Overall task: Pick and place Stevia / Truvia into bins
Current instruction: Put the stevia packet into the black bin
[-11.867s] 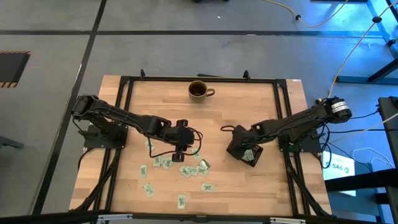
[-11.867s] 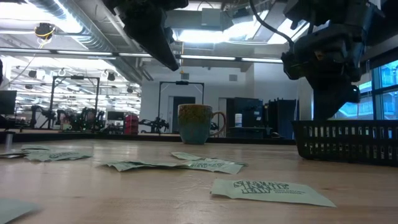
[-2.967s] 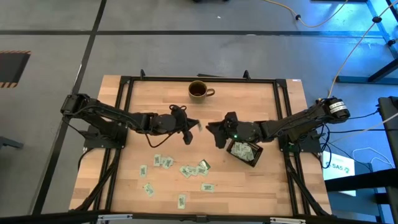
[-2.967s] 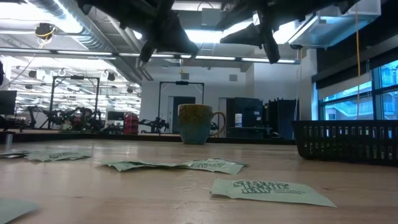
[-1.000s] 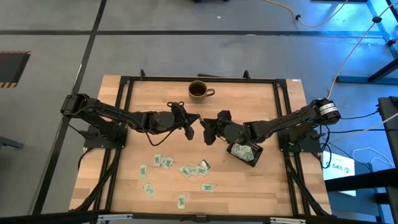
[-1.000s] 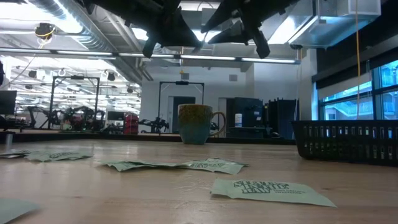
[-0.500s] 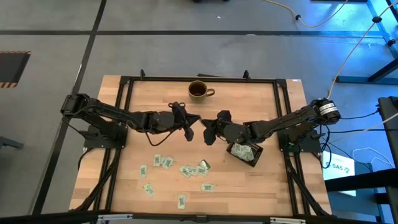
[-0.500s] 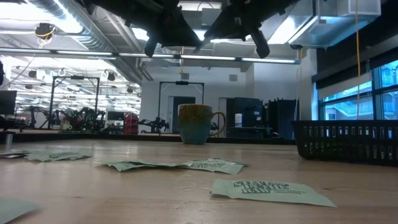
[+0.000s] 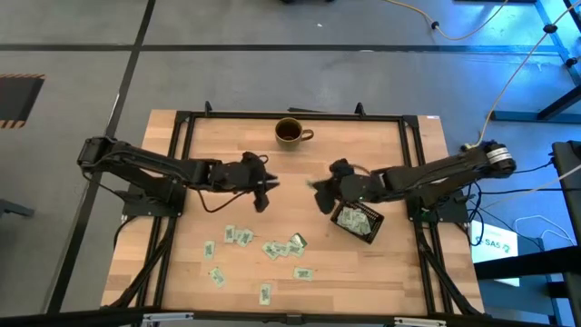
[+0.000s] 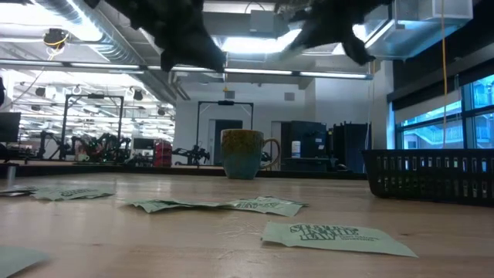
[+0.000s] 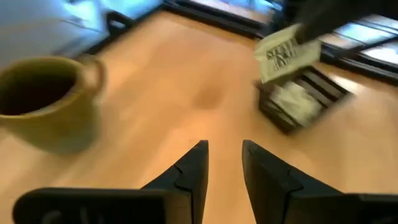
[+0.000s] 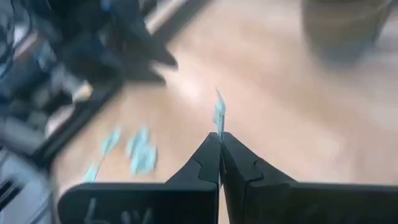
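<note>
Left gripper (image 9: pixel 264 193) above mid-table, fingers (image 11: pixel 189 171) parted, empty. Loose sachets (image 9: pixel 272 249) strewn on the wood nearer the front. Right gripper (image 9: pixel 320 195) clamped on one sachet (image 12: pixel 219 114), aloft just left of bin (image 9: pixel 359 221).

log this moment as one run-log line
phase: handover done | right gripper: shut on sachet, above table beside bin | left gripper: open, empty | loose sachets: on table

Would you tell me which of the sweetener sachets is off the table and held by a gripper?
The single sachet pinched edge-on in the right gripper, held in the air; the other loose sachets lie flat on the table.
</note>
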{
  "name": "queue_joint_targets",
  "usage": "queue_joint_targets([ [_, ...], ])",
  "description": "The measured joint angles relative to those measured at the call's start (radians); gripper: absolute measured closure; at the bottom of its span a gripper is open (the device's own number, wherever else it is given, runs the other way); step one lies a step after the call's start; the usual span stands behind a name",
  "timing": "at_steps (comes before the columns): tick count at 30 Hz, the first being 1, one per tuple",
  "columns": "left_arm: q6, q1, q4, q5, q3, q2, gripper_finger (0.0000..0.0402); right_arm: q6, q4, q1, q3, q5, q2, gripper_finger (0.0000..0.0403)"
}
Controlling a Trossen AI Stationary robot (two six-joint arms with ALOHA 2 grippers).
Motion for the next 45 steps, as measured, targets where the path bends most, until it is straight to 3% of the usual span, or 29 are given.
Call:
queue_joint_targets([
  [3, -0.001, 0.000, -0.096, 0.136, 0.000, -0.032, 0.0313, 0.087, -0.165, 0.004, 0.000, -0.178, -0.050, 0.0399],
  [6, -0.001, -0.001, -0.160, 0.229, 0.000, -0.040, 0.0317, 0.164, -0.337, 0.026, 0.000, -0.290, -0.073, 0.0399],
  [12, 0.000, -0.001, -0.210, 0.251, 0.000, -0.034, 0.0324, 0.337, -0.589, 0.072, 0.000, -0.304, -0.056, 0.0399],
  [21, 0.082, 0.008, -0.208, 0.263, 0.000, -0.027, 0.0323, 0.452, -0.593, 0.085, -0.001, -0.363, 0.011, 0.0399],
  [32, 0.206, 0.007, -0.210, 0.331, 0.000, -0.027, 0.0326, 0.452, -0.597, 0.085, -0.001, -0.373, 0.152, 0.0399],
  [45, 0.294, 0.007, -0.211, 0.325, 0.000, -0.027, 0.0331, 0.407, -0.633, 0.085, -0.002, -0.382, 0.287, 0.0393],
])
